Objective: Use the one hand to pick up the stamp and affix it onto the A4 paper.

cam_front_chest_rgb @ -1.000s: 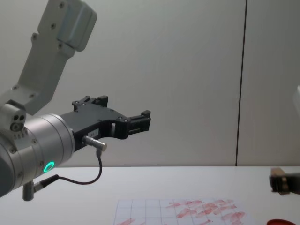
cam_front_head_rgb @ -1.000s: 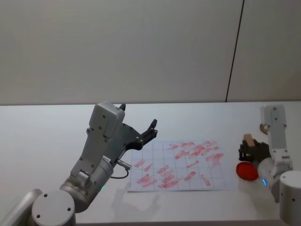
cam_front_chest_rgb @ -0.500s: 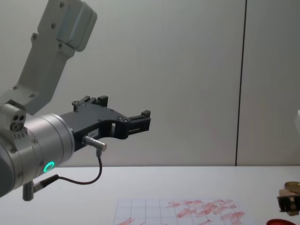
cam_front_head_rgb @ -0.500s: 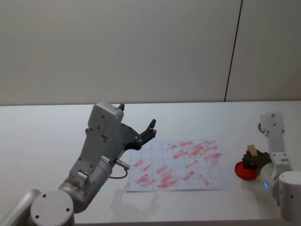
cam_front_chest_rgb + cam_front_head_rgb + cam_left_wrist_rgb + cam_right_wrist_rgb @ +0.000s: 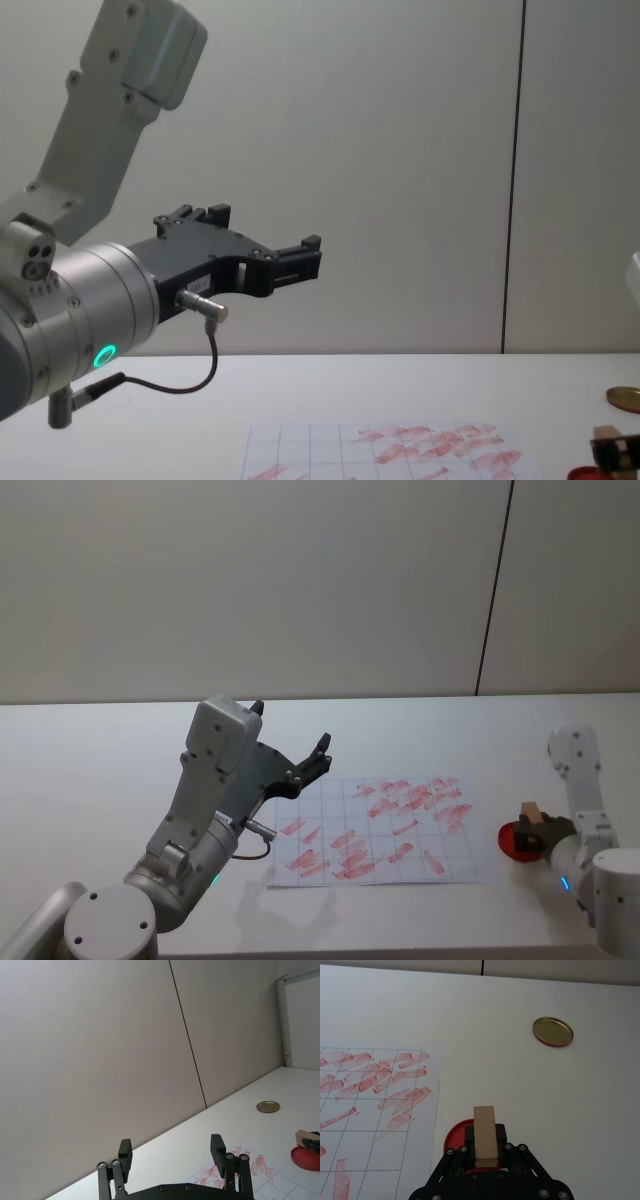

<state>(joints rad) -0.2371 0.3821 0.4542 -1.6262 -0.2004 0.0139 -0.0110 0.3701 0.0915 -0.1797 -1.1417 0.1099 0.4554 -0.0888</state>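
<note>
Silver cylindrical left arm [image 5: 70, 310] with green ring light and black cable — black end effector [image 5: 290, 262], slim white links.

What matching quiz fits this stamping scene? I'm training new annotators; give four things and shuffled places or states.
Things:
1. stamp
2. red disc
3. gold disc
4. left claw

Places or states:
A. open, raised above the table
B. lying alone on bare table, away from the A4 paper
C. held in the right claw
D. on the table under the stamp

Pairs: 1-C, 2-D, 3-B, 4-A
</note>
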